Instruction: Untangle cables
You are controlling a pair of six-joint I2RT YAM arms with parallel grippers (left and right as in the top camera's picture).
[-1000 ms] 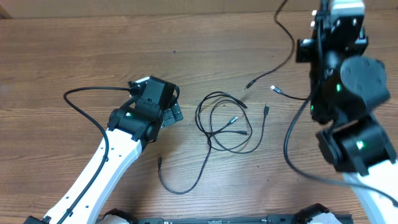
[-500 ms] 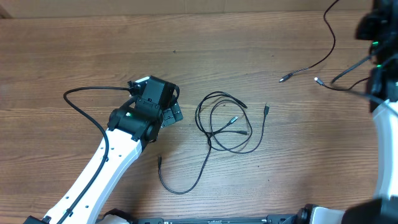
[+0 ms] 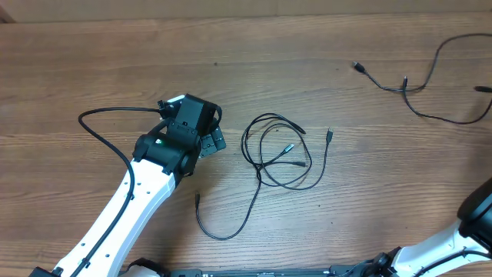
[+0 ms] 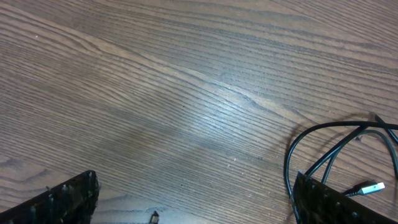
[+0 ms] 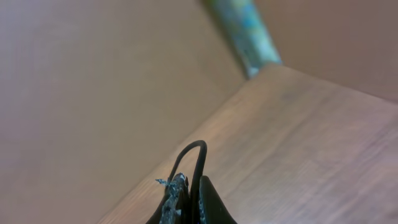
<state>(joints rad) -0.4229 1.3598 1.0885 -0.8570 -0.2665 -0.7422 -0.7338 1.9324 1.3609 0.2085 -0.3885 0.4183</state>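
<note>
A tangle of thin black cables [image 3: 280, 158] lies looped at the table's middle, with a silver plug [image 3: 289, 147] inside the loops and one tail curling down to the left [image 3: 223, 231]. My left gripper [image 3: 214, 137] stands open just left of the tangle, holding nothing. In the left wrist view its fingers [image 4: 65, 200] frame bare wood, with cable loops [image 4: 323, 140] and a silver plug [image 4: 371, 186] by the right finger. A separate cable [image 3: 419, 88] stretches across the far right. My right gripper [image 5: 191, 185] is out of the overhead view and is shut on a black cable loop [image 5: 194, 152].
The left arm's thick black cable [image 3: 104, 127] arcs over the table at the left. Part of the right arm [image 3: 478, 219] shows at the lower right corner. The table's far edge [image 3: 246, 17] runs along the top.
The right arm has swung down and right out of the overhead view, dragging its cable to the far right, away from the tangle. The left arm and the tangle have not moved.
</note>
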